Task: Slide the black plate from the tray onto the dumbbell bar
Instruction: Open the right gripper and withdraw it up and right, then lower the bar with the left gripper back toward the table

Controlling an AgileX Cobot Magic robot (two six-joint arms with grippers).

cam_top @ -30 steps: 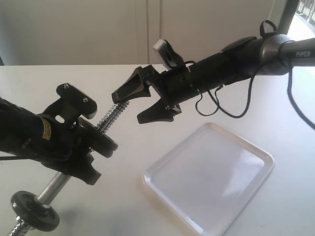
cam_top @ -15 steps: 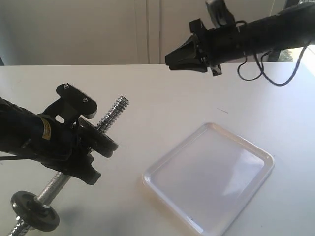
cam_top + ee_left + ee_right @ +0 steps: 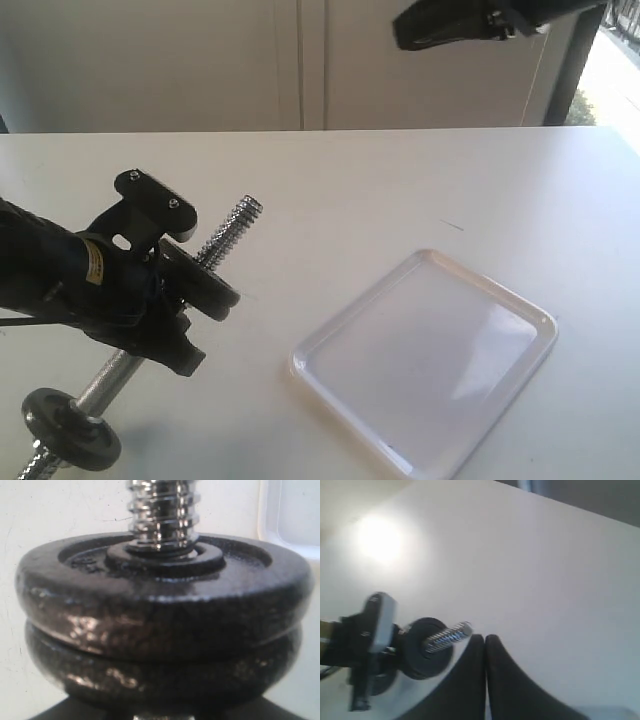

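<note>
Right pincer [image 3: 485,641] closed, empty, half cut off; left pincer [image 3: 165,320] grips dumbbell bar [image 3: 228,232]

A white table [image 3: 400,170] fills the scene. Behind the table stands a pale wall [image 3: 150,60] of flat panels split by vertical seams [image 3: 300,60]. Beyond the table's far right corner, a dark post [image 3: 562,75] edges a bright window [image 3: 622,70]. Daylight leaves a glare patch [image 3: 379,537] on the table.

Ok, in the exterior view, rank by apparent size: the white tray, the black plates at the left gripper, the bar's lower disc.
1. White tray, clearly largest.
2-3. Black plates and lower disc look about alike; the plates are partly hidden by the left gripper, so I won't rank them.
</note>
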